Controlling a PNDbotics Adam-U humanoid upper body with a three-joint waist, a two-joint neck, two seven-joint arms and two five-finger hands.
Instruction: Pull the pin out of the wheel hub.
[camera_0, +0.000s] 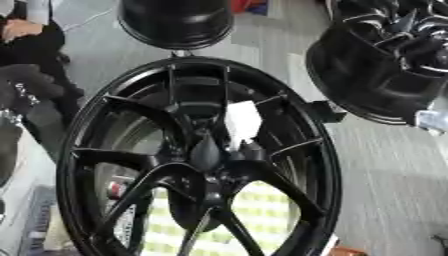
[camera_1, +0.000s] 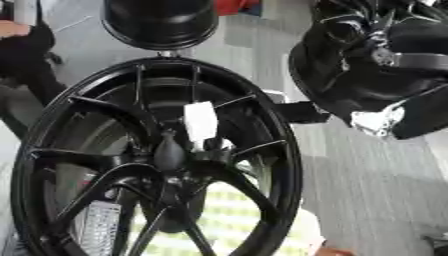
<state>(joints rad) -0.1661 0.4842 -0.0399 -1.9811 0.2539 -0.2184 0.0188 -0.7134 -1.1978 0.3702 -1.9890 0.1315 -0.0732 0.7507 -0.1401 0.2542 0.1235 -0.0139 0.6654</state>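
Note:
A large black wheel hub stands upright and fills the middle of both views, its spokes meeting at the centre. At that centre sits a dark teardrop-shaped piece with a smaller dark knob beside it; which of them is the pin I cannot tell. A white tag hangs just above them. My right arm comes in at the upper right, black with a silver part, well apart from the hub's centre. Its hand is only a dark mass there. My left hand shows at the far left edge of the left view.
A second black wheel stands at the upper right and a black drum-like rim at the top, above the hub. A black block juts out by the hub's right rim. Grey floor lies to the right. A person in dark clothes is at the far left.

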